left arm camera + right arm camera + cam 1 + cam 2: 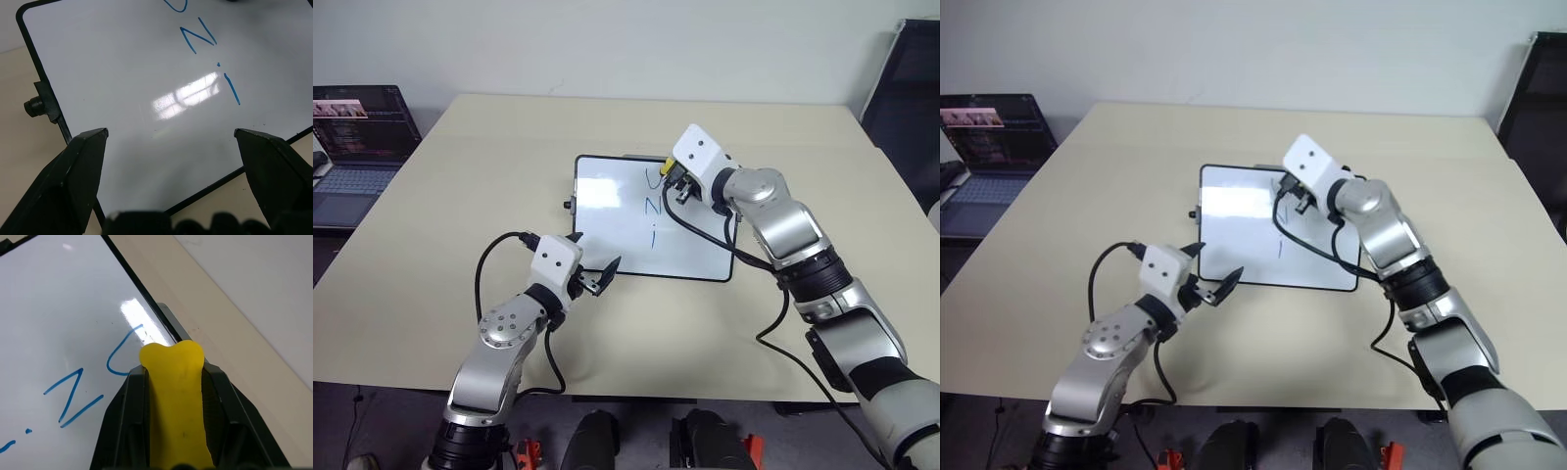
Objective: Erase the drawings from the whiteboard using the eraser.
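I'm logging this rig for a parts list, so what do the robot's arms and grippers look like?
Both arms are silver-grey metal segments with round joint housings and black bands, the left one ending in a black section near the body. Each wrist carries a white boxy block with small dark dots. A loose black cable loops along each arm. The left gripper and right gripper each have two black, tapered fingers.

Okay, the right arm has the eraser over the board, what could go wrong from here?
The whiteboard lies loose on the table; the left gripper hovers open at its near edge without holding it, so wiping may push the board. The eraser, squeezed in the right gripper, sits beside the U of the drawings and may miss strokes.
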